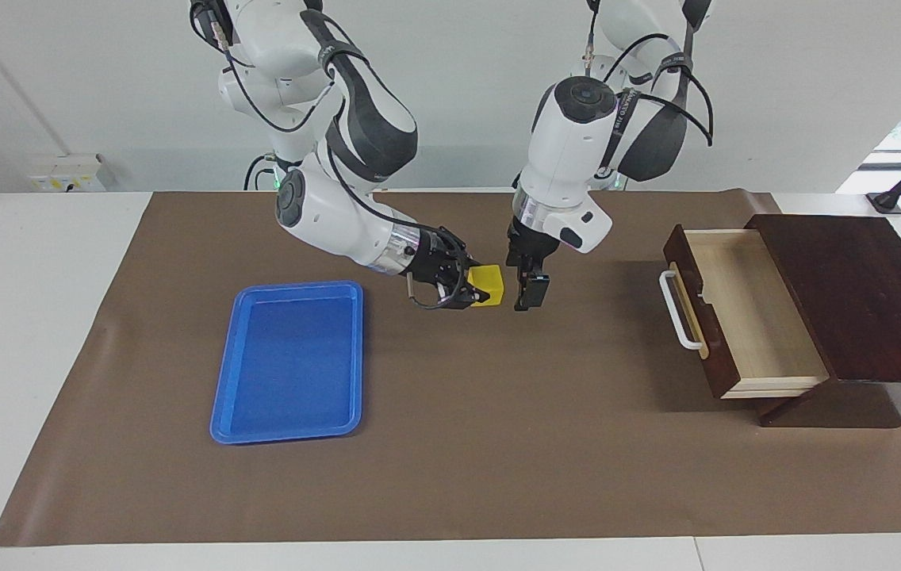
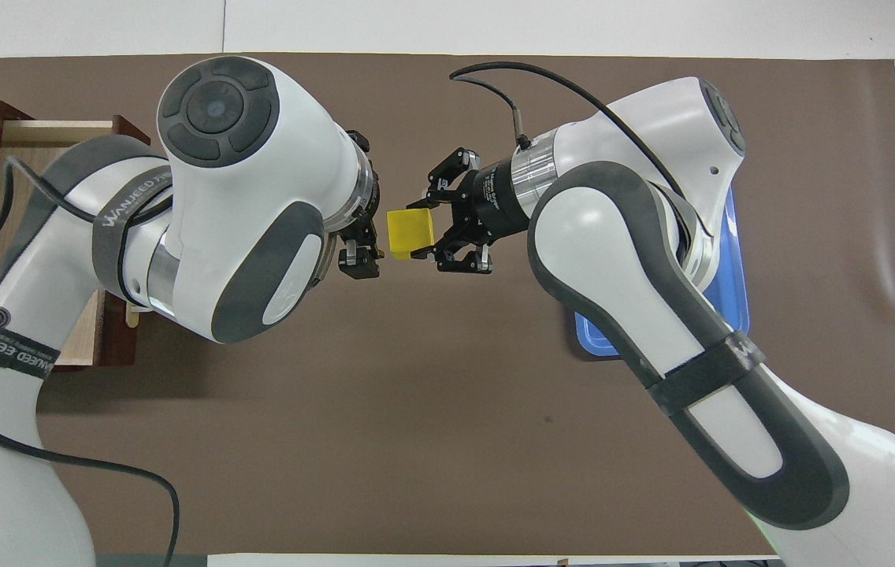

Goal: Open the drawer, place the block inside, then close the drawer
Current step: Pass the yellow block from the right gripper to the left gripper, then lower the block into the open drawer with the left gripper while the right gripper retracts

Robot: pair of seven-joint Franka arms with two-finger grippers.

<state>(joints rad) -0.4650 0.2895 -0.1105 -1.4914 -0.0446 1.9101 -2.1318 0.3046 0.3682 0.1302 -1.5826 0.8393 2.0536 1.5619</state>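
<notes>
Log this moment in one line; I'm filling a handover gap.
phase: handover | right gripper: shut on block | left gripper: open beside block | drawer: open

You have two arms at the desk (image 1: 22, 333), each ending in one gripper: the right gripper (image 1: 476, 292) and the left gripper (image 1: 528, 295). There is one yellow block (image 1: 490, 284), one blue tray (image 1: 289, 361), one brown mat (image 1: 466, 444), and one dark wooden box (image 1: 855, 297) with one drawer (image 1: 744, 309), which carries one white handle (image 1: 677, 311).
</notes>
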